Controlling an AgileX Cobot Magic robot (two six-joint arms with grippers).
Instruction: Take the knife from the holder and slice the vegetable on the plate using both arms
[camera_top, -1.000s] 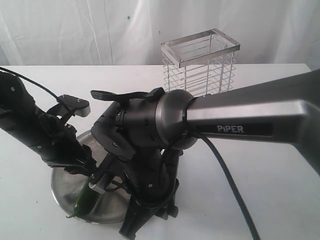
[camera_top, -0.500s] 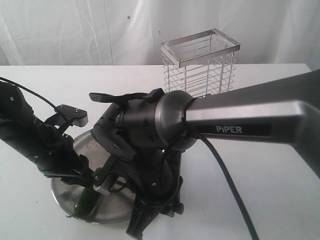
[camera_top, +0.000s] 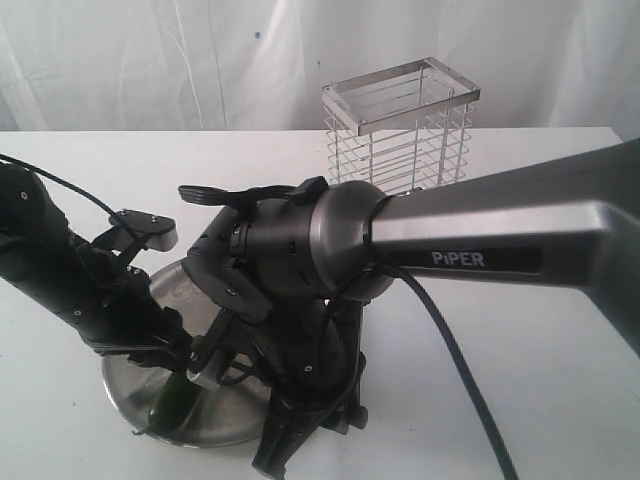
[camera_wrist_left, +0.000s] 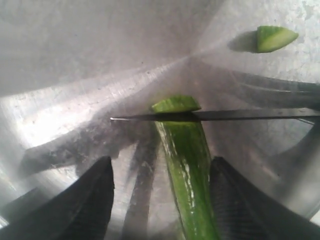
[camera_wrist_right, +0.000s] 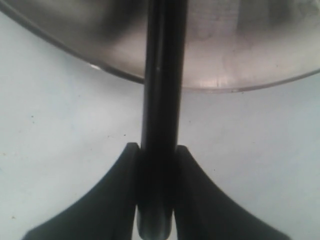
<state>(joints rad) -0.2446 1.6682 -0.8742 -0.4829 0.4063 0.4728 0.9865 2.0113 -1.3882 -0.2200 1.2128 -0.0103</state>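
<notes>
In the left wrist view the green vegetable (camera_wrist_left: 187, 165) lies on the steel plate (camera_wrist_left: 75, 75), with the knife's thin dark blade (camera_wrist_left: 225, 115) across it near its cut end. A small cut piece (camera_wrist_left: 275, 38) lies apart on the plate. My left gripper (camera_wrist_left: 160, 200) is open and straddles the vegetable, which lies against one finger (camera_wrist_left: 235, 200) with a wide gap to the other. My right gripper (camera_wrist_right: 156, 155) is shut on the knife's black handle (camera_wrist_right: 162, 100), just outside the plate's rim (camera_wrist_right: 240, 50). In the exterior view the vegetable (camera_top: 172, 400) shows at the plate's front edge, under the left arm.
The wire holder (camera_top: 400, 125) stands at the back of the white table, behind the right arm's grey PiPER link (camera_top: 480, 255). Both arms crowd over the plate (camera_top: 130, 385) at the front left. A black cable (camera_top: 460, 370) hangs from the right arm.
The left arm has sunk a little toward the plate. The right wrist with the knife has shifted slightly right and forward. Over the last half second almost nothing moved.
</notes>
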